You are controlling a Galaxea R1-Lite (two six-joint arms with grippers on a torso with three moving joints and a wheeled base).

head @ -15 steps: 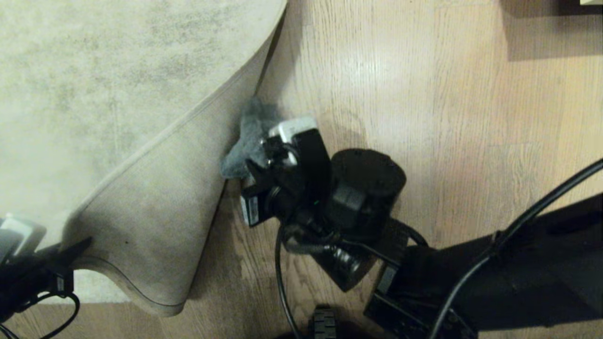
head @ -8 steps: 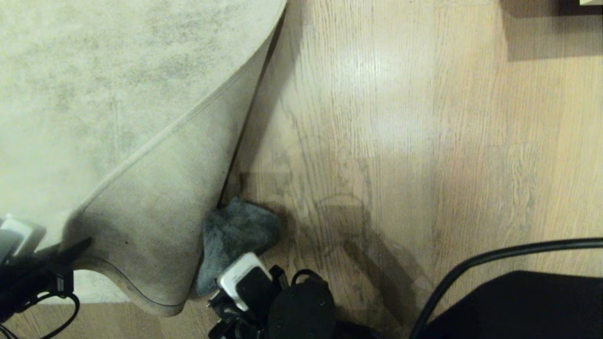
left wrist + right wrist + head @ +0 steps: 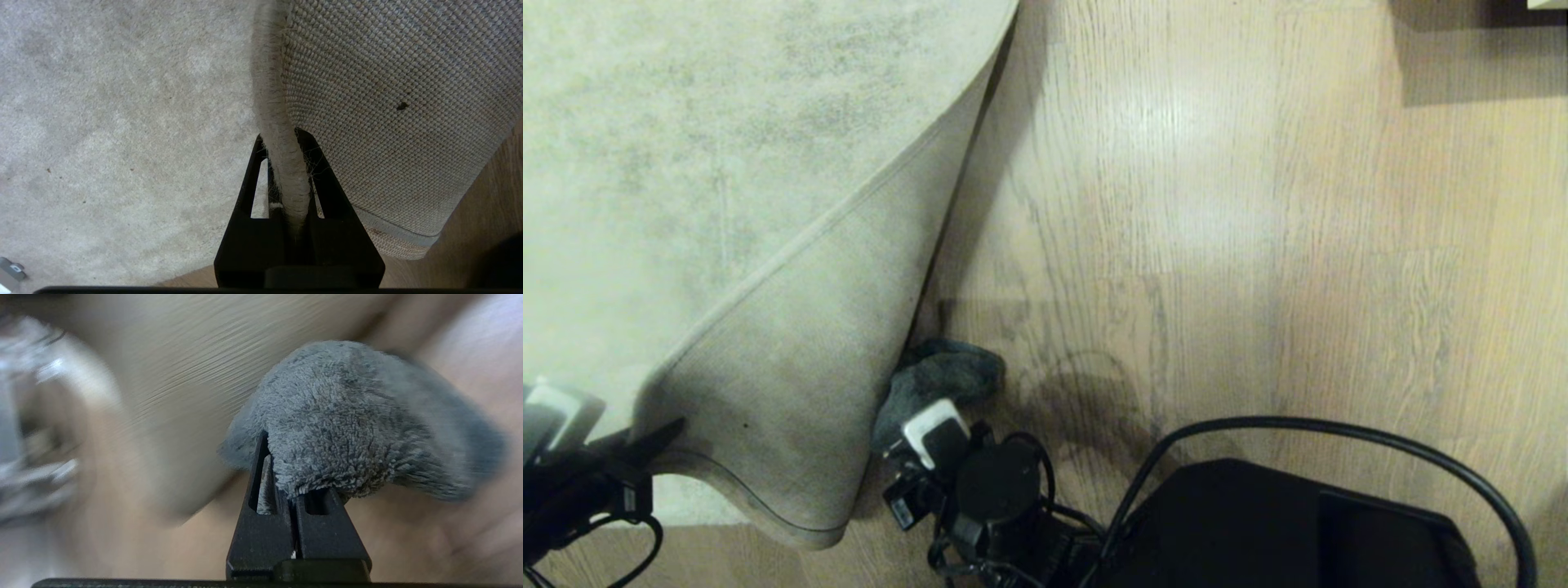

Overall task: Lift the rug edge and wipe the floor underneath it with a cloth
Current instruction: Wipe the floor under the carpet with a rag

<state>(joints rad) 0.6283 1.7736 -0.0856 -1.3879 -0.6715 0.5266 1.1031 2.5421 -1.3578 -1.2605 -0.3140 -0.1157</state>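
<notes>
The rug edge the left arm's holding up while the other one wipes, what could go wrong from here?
The left gripper pinches only the thin trim of the rug; if it slips, the flap could drop onto the cloth. The right gripper clamps just a fold of the cloth, so dragging on the floor might tug it loose. The cloth also sits against the raised flap and could snag it.
</notes>
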